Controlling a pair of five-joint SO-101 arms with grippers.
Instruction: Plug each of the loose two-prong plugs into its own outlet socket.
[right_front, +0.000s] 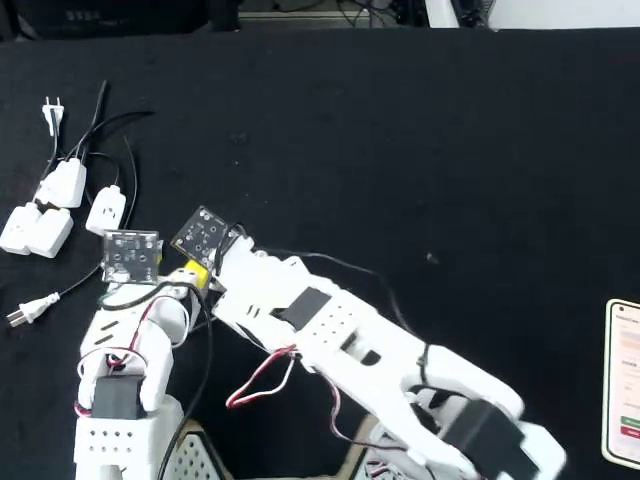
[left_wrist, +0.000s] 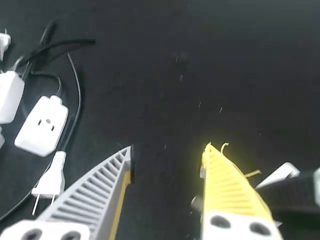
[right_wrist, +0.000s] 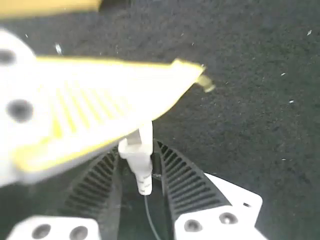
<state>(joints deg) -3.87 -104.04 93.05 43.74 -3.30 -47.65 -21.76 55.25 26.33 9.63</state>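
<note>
Plug (right_wrist: 139, 161) is pinched in your right tool (right_wrist: 139, 149) over the counter (right_wrist: 250, 100), close by the left tool (left_wrist: 168, 147), which stands spread and empty. It looks light, hard and slick: grip the moulded body, not the thin cord (right_wrist: 148, 216).

In the high view both arms sit in the lower part of the frame. The left arm (right_front: 125, 370) rises from the lower left edge, with its wrist at left of centre. The right arm (right_front: 350, 340) stretches diagonally from the lower right up toward the left, and its wrist ends just beside the left one. The left gripper (left_wrist: 169, 147) is spread wide, its grey ribbed finger (left_wrist: 100, 190) and yellow finger (left_wrist: 227, 187) well apart. The right gripper (right_wrist: 137, 147) has its two dark ribbed fingers (right_wrist: 182, 182) pressed against a white plug (right_wrist: 141, 172) held between them. The left gripper's yellow finger lies across, close in front of the right gripper's tips.
</note>
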